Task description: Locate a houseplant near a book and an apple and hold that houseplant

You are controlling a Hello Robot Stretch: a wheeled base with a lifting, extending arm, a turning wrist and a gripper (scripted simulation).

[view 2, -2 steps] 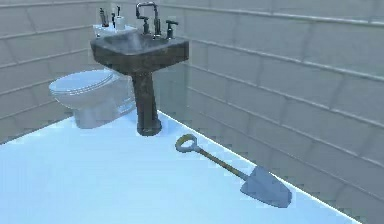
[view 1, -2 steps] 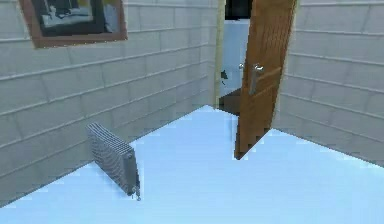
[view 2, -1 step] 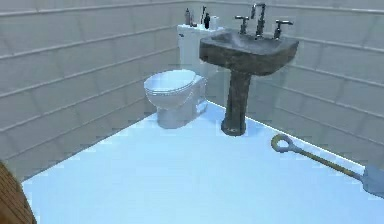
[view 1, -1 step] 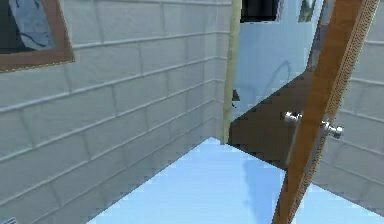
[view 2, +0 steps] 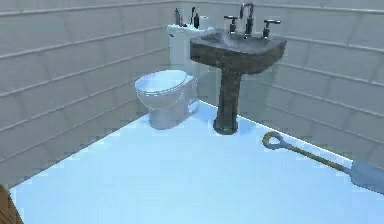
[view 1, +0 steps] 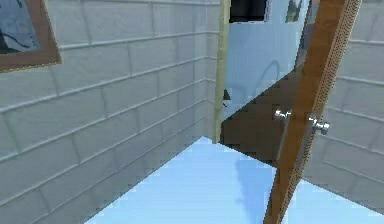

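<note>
Floor [view 2: 180, 175] of pale blue lay widest. A wooden door [view 1: 315, 110] stood at the forward view's three o'clock; a pedestal sink [view 2: 238, 50] at the arm side view's one, a toilet [view 2: 165, 90] at eleven. How the gripper's jaws stood, and where the houseplant was, could not be told.

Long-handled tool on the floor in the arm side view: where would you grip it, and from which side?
Probably the tool at mid-shaft, coming from above. It lies flat on the floor, and its slim wooden shaft is bare between a ring end and a pale blue-grey head at the view's right edge.
</note>
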